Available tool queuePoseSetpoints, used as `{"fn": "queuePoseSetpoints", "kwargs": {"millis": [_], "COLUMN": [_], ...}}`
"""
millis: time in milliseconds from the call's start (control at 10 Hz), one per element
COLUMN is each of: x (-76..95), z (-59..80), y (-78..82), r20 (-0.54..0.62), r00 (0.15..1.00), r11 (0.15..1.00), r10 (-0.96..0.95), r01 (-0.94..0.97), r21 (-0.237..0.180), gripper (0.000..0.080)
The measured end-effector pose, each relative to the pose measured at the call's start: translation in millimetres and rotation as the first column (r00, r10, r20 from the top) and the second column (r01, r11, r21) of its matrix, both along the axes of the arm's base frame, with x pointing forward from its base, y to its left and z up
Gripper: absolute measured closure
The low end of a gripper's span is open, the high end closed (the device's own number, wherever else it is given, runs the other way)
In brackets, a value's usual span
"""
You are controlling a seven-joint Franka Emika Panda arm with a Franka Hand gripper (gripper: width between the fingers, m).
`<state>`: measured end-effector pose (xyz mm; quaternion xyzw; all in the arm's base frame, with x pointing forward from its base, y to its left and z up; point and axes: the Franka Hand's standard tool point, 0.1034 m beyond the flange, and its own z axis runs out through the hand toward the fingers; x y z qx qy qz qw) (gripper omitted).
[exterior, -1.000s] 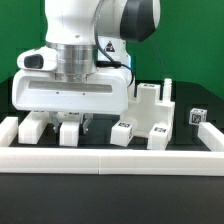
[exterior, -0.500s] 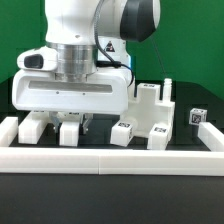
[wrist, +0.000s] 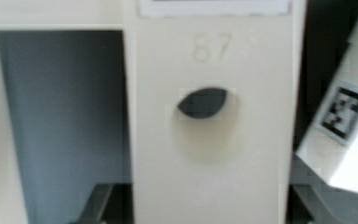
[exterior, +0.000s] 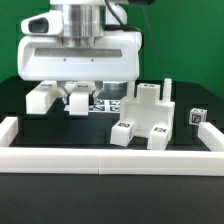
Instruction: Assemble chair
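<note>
My gripper (exterior: 72, 90) hangs above the table at the exterior view's left, shut on a white chair piece (exterior: 42, 98) whose two blocky ends show under the hand. In the wrist view this piece (wrist: 208, 140) is a flat white bar with a dark round hole, and it fills the space between the two dark fingers (wrist: 108, 205). The piece is off the table. A chunky white chair part (exterior: 145, 118) with marker tags lies on the table to the exterior view's right of the gripper.
A low white border rail (exterior: 110, 160) runs along the front and up both sides. The marker board (exterior: 108, 101) lies behind the held piece. A small tagged cube (exterior: 197, 116) and a thin white post (exterior: 168, 88) stand at the exterior view's right.
The arm has risen and shifted slightly toward the exterior view's right. The white piece came up with it from beside the front rail. The jaws stayed shut.
</note>
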<state>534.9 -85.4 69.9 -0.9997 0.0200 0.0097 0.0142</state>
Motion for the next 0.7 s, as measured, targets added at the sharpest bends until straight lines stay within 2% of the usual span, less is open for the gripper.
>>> {"fn": "queuePoseSetpoints", "kwargs": {"millis": [100, 400, 700], "x": [6.0, 11.8, 10.6], "z": [16.7, 36.8, 29.5], "y": [3.8, 7.8, 8.4], "r20": [-0.003, 0.020, 0.010], "r00": [1.000, 1.000, 1.000], "r11": [1.000, 1.000, 1.000], "r10": [-0.004, -0.004, -0.003], "r01": [0.004, 0.003, 0.003], "r21": [0.016, 0.024, 0.023], "gripper": [0.0511, 0.0511, 0.0511]}}
